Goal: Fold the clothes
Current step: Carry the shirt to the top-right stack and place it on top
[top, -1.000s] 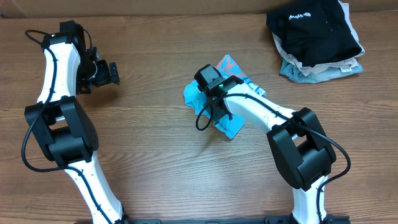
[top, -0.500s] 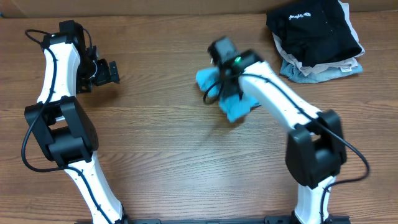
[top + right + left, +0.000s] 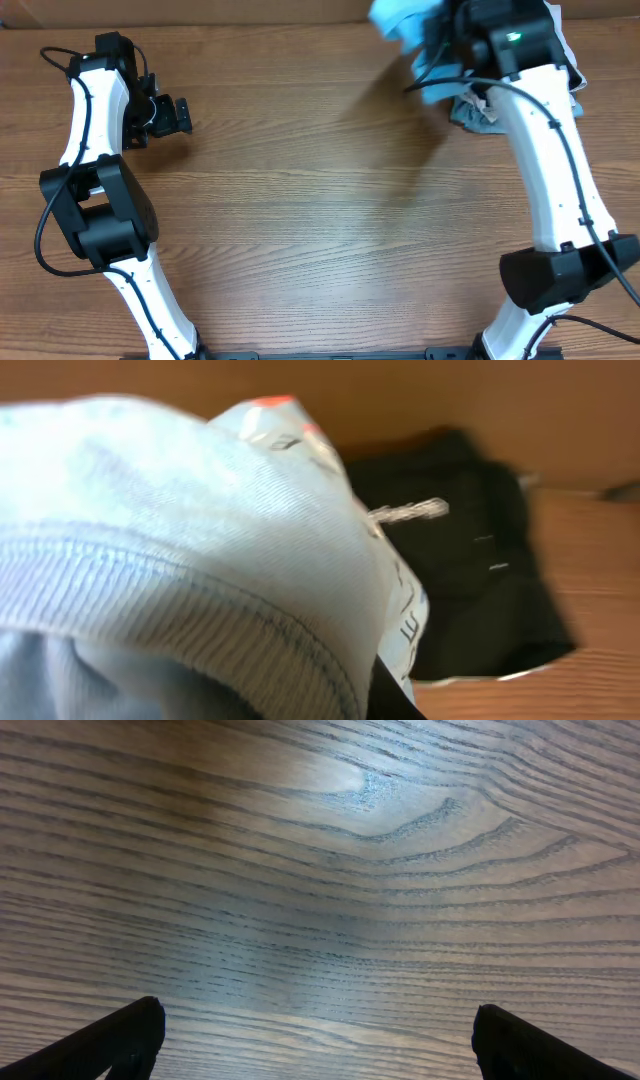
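Over the table point(image 3: 300, 220), far right corner, beside the black garment point(image 3: 460, 570), grips the T-shirt point(image 3: 405, 25) in the closed right end effector point(image 3: 445, 45): bunched, blurred, slanting far-left to near-right. Shows hem stitching in wrist view only. Holds left end effector point(image 3: 315, 1038) spread wide.

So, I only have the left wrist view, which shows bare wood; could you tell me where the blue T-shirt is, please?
Observer: The T-shirt is bunched up in the right gripper, at the table's far edge, right of centre.
Operator: Thank you. Is anything close to it?
Observer: Yes, a black garment lies just beyond it.
Operator: And where does my gripper sit relative to that?
Observer: The left gripper is far over on the left side, open above bare table.
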Robot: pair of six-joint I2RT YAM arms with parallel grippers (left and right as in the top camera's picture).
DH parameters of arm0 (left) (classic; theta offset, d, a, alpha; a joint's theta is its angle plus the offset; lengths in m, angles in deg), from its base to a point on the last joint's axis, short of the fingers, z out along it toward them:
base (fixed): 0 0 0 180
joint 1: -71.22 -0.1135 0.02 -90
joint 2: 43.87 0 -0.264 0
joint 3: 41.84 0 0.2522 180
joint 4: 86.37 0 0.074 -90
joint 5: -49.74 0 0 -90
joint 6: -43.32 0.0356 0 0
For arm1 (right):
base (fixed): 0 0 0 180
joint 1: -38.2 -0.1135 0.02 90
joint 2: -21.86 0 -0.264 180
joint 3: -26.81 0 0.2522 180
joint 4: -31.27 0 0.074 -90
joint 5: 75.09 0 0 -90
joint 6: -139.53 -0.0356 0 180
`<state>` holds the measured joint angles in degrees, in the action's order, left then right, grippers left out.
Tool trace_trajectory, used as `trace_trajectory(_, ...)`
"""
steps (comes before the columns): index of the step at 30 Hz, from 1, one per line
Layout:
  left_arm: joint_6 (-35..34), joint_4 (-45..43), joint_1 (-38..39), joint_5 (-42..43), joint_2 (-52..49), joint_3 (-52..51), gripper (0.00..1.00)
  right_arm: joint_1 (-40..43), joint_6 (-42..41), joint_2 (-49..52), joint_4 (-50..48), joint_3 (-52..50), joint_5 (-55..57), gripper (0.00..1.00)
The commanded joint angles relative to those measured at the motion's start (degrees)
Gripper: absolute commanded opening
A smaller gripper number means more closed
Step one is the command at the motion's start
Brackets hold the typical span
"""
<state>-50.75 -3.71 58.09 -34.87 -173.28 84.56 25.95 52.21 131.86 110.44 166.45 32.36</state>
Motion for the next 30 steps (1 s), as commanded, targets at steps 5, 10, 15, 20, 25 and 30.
trace_trajectory(5, 0.68, -0.35, 0.39, 0.61, -0.61, -0.09, 1.00, 8.83, 2.80, 0.24, -8.92, 2.45, 4.85, 0.04)
trace_trajectory(10, 0.70, -0.44, 0.39, 0.50, -0.61, -0.09, 1.00, 14.01, 6.47, 3.26, -15.17, 2.45, 5.03, 0.04)
trace_trajectory(15, 0.68, -0.57, 0.39, 0.44, -0.61, -0.09, 1.00, 17.44, 7.30, 7.89, -20.13, 2.45, 4.98, 0.04)
trace_trajectory(20, 0.68, -0.57, 0.42, 0.44, -0.61, -0.09, 1.00, 17.79, 8.28, 12.63, -21.88, 2.45, 3.17, 0.04)
trace_trajectory(25, 0.63, -0.57, 0.42, 0.46, -0.61, -0.09, 1.00, 16.41, 7.39, 16.31, -19.67, 2.45, -1.07, 0.04)
trace_trajectory(30, 0.63, -0.63, 0.42, 0.46, -0.61, -0.09, 1.00, 14.19, 7.37, 18.84, -15.39, 2.43, -4.96, 0.60)
